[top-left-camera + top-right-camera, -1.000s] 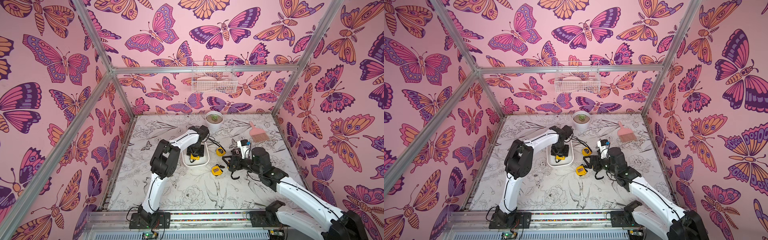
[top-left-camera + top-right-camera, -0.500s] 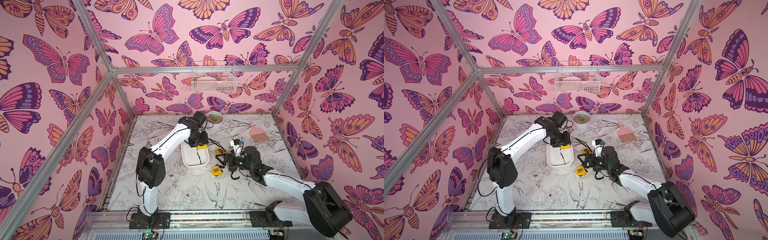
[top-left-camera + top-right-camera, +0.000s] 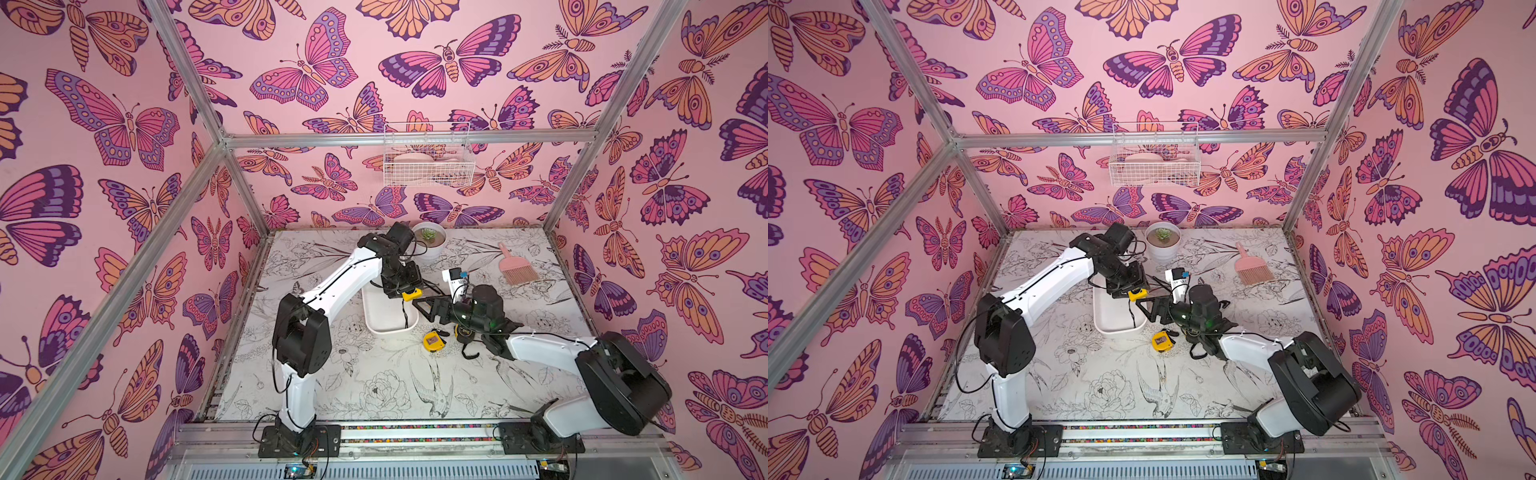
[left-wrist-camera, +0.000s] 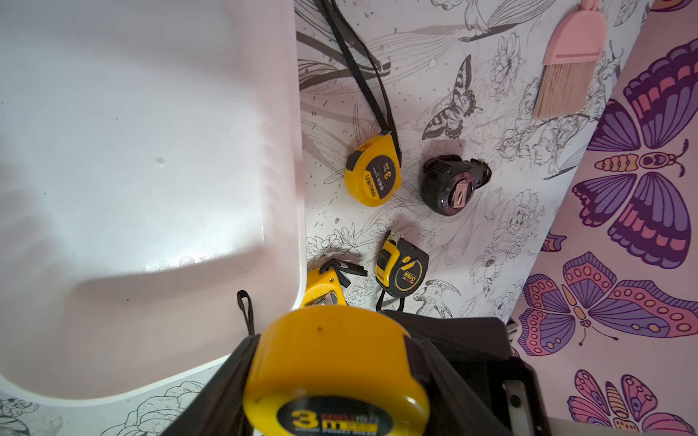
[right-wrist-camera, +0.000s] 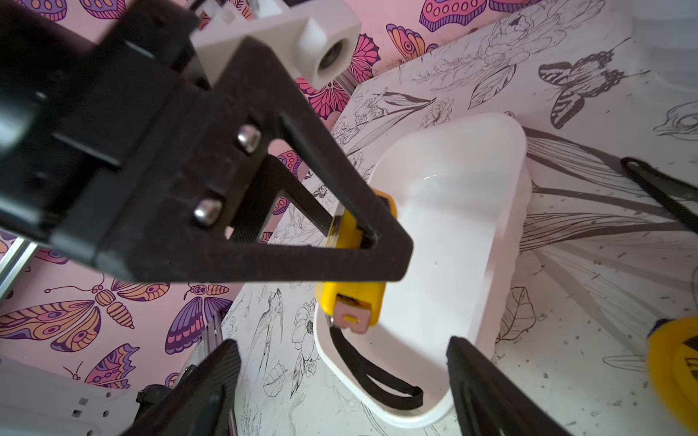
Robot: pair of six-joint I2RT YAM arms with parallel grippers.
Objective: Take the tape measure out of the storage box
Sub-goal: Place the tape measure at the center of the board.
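The left gripper (image 3: 406,292) is clamped on the yellow tape measure (image 4: 334,358), black fingers (image 5: 264,234) pinching it by two opposite edges. The tape measure is up in the air, clear of the storage box (image 3: 390,331), hanging above the box's right rim towards its far half. Its black strap (image 5: 377,381) trails down over the box; whether the loop touches the floor of the box, I can't tell.

The storage box sits flat on the bench (image 3: 374,386), in the middle, long side running near to far.

In comes the right gripper (image 5: 342,341), low and level from the right, jaws spread wide and holding nothing. It points at the held tape measure, just beside it and below it, with no contact showing.

Right of the box, loose on the bench: a yellow measure (image 4: 372,173), a round black one (image 4: 453,185) and a black-and-yellow one (image 4: 402,270). At the far edge stand a white plant pot (image 3: 430,245) and, further right, a pink brush (image 3: 517,270). A wire basket (image 3: 428,166) hangs on the back wall.
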